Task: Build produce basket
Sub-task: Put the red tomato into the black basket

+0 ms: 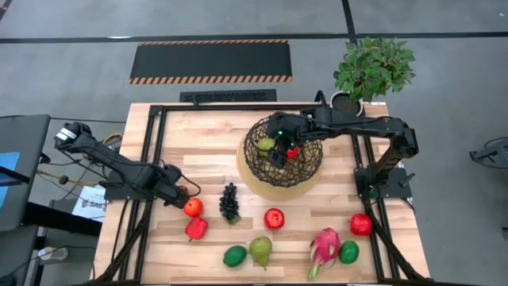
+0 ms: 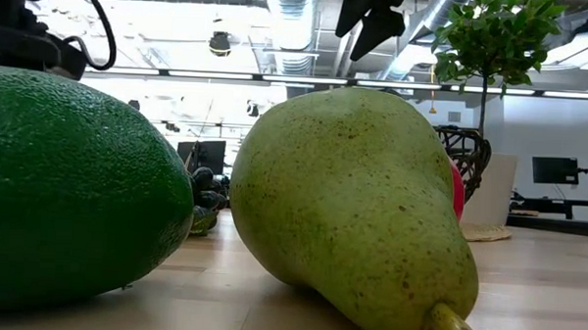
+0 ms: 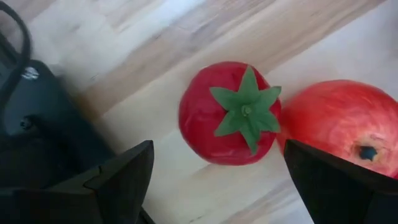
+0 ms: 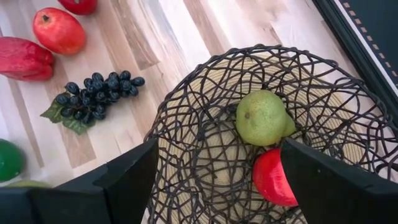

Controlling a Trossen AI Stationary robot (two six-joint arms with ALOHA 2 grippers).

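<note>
Grape bunch (image 1: 229, 202) and apples (image 1: 274, 218) beside basket (image 1: 255, 148), potted plant (image 1: 373, 69) behind.

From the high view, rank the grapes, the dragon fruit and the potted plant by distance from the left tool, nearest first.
Left tool sits at the table's left side.
1. Grapes: just to its right, mid-table.
2. Dragon fruit: front right, near the table's front edge.
3. Potted plant: beyond the far right corner, behind the basket.

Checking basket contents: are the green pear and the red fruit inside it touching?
Cannot tell. Right wrist view shows the pear beside the red fruit in the basket, no plain contact.
</note>
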